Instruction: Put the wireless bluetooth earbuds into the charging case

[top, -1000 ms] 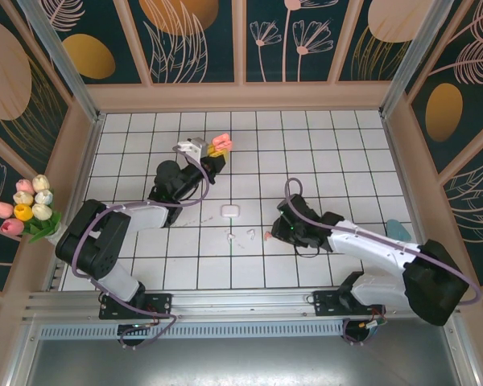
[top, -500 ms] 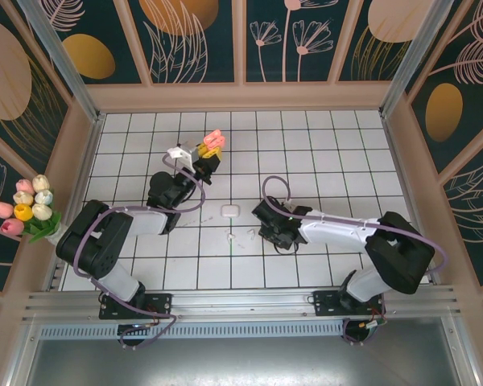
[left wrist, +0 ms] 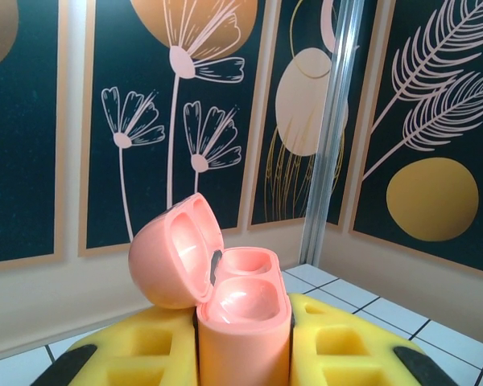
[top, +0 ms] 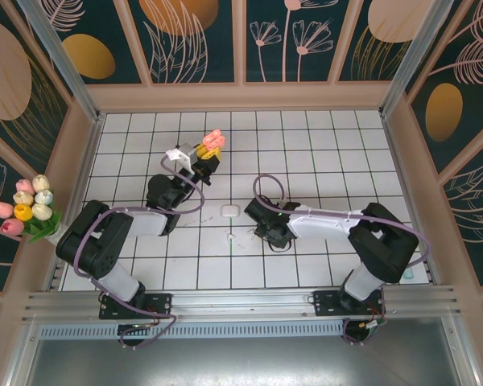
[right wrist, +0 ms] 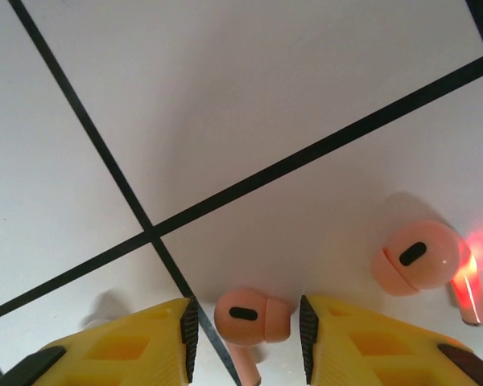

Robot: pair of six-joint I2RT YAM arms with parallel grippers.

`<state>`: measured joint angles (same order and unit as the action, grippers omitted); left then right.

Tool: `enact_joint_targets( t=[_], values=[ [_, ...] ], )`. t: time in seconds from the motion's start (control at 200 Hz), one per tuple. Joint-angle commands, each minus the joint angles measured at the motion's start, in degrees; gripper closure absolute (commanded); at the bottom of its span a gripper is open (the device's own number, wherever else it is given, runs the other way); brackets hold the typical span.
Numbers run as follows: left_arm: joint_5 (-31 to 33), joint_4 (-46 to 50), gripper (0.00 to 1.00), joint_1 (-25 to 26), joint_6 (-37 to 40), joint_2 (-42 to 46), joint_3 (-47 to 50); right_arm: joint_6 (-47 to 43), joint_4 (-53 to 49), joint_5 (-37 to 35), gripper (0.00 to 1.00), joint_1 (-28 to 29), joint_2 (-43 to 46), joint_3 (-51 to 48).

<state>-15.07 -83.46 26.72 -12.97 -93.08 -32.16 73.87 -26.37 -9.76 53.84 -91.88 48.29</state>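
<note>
A staged robotics lab cell; aluminium posts (top: 60, 56) frame floral printed wall panels (top: 193, 36); white gridded surface (top: 322, 145); artificial tulips (top: 28, 205); left arm (top: 105, 237) and right arm (top: 338, 223) bolted to a rail (top: 241, 301).

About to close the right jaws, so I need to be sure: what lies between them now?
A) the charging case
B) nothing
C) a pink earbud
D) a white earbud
C: in the right wrist view a pink earbud lies between the yellow jaws, with a small gap on each side.

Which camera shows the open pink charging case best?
Left wrist: the open salmon-pink plastic charging case sits close and centred, lid back, both wells visible. Top external shows it as a tiny pink shape.
</note>
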Motion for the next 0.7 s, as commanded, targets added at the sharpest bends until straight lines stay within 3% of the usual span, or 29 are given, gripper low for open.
enact_joint_targets(
  t=[0.0,0.696],
  values=[
    [-1.37,-3.29,1.00,0.33,0.06,0.00,0.50,-0.30,-2.75,-2.06,0.59,0.47,-1.53,1.79],
    [-2.86,-2.58,1.00,0.36,-1.27,-0.61,-0.49,-3.82,-1.55,-2.55,0.67,0.39,-3.61,0.75]
  ],
)
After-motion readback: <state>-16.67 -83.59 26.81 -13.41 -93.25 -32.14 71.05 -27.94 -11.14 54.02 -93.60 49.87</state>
